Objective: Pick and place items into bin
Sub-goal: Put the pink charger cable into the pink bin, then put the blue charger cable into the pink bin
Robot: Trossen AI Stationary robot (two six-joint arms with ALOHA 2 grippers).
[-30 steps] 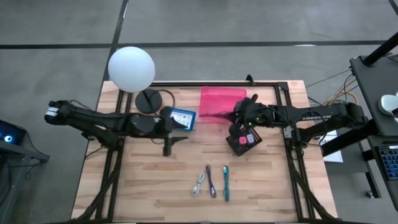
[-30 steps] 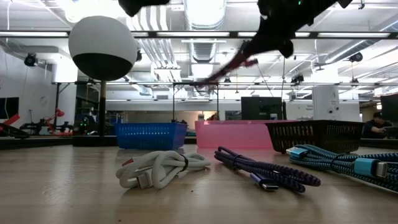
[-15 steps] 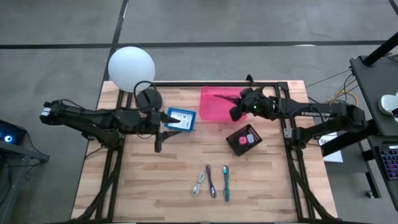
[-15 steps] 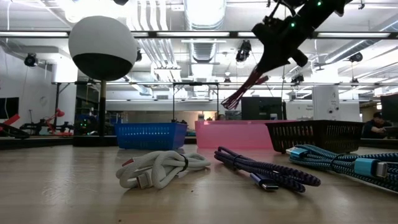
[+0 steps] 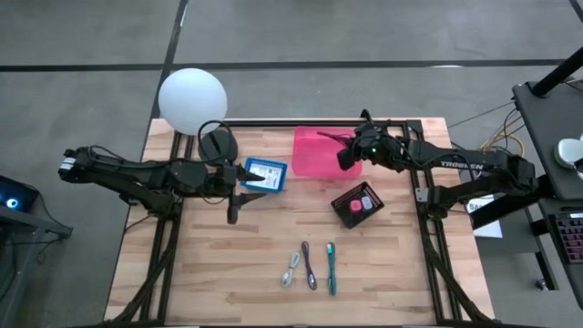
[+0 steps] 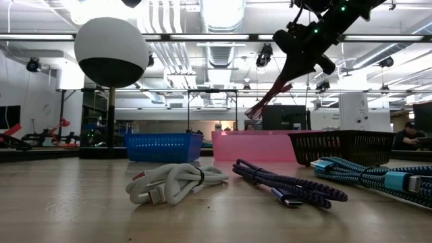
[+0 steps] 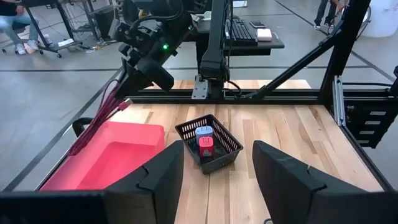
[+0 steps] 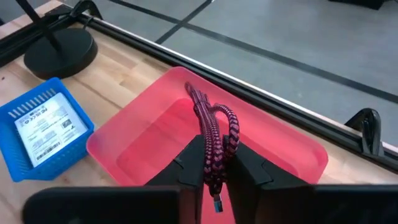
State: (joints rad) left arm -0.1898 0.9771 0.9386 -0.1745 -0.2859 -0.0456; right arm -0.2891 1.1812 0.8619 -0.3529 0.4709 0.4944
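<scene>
My right gripper hovers above the pink bin, shut on a bundled maroon cable. The left wrist view shows that cable dangling over the bin. Three more bundled cables lie flat on the near part of the table: white, purple and teal. My left gripper is open and empty beside the blue basket, pointing toward the table's right. My right gripper pinches the maroon cable between its two fingers at one end of the folded bundle. The fingers slant down from above. The bundle is lifted clear, and its free looped end hangs slanting below the fingers above the pink bin.
A black basket holding small pink and blue things stands right of centre. The blue basket holds a printed card. A white globe lamp on a black base stands at the far left corner. Bare wood shows around the three cables.
My right gripper has carried the maroon cable from above the pink bin's near edge toward the far edge, and it now hangs over the pink bin. My left gripper has drawn back a little toward the table's left. The three cables on the table have stayed put.
</scene>
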